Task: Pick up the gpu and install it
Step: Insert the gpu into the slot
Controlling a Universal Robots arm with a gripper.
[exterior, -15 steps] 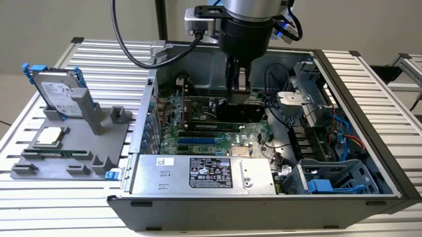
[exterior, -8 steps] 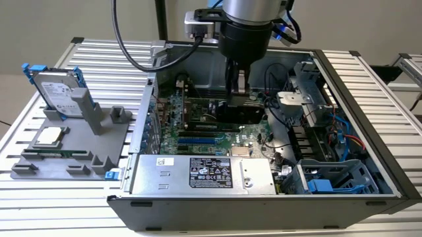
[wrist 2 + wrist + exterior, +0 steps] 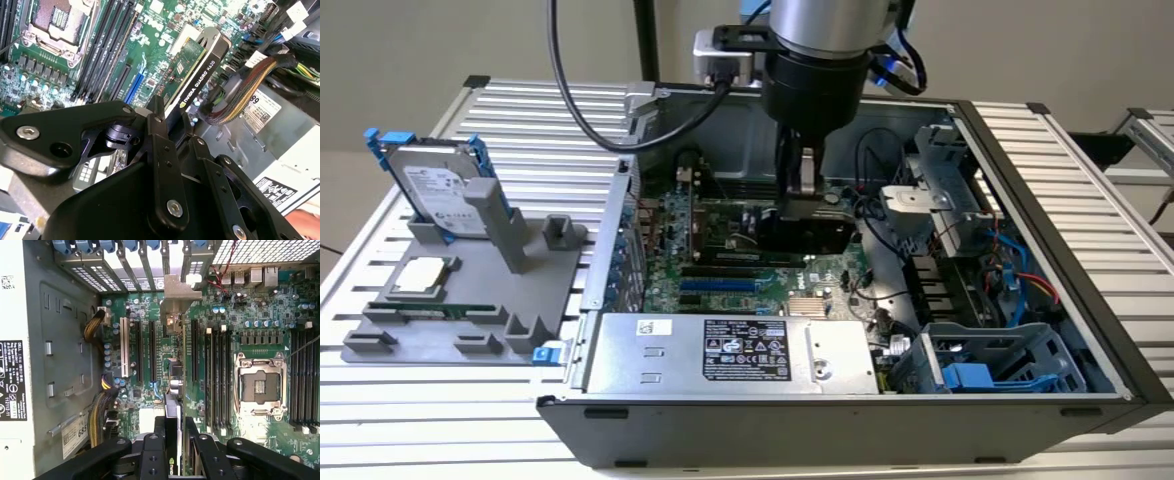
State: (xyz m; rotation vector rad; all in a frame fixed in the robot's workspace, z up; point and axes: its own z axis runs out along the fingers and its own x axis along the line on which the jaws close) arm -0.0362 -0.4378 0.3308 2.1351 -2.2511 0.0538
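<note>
Green board and black shroud make up the gpu (image 3: 197, 62) you are carrying: it is a flat card held on edge, and in the second wrist view white lettering runs along its dark rim, though you should not take wording from it here. Your gripper (image 3: 167, 125) has its fingers (image 3: 159, 150) closed against the card's two faces, pinching its upper edge. In the first wrist view the card (image 3: 172, 410) hangs edge-on over the motherboard (image 3: 240, 340), in line with the black expansion slots (image 3: 151, 352), its silver bracket (image 3: 177, 295) toward the case's rear openings. In the exterior view the gripper (image 3: 803, 185) stands inside the open computer case (image 3: 1067, 200), holding the card (image 3: 807, 232) above the board. White printed labels sit on the power supply (image 3: 720, 355) and on the hard drive (image 3: 443, 190) standing in the grey fixture (image 3: 467, 290) at the exterior view's left.
</note>
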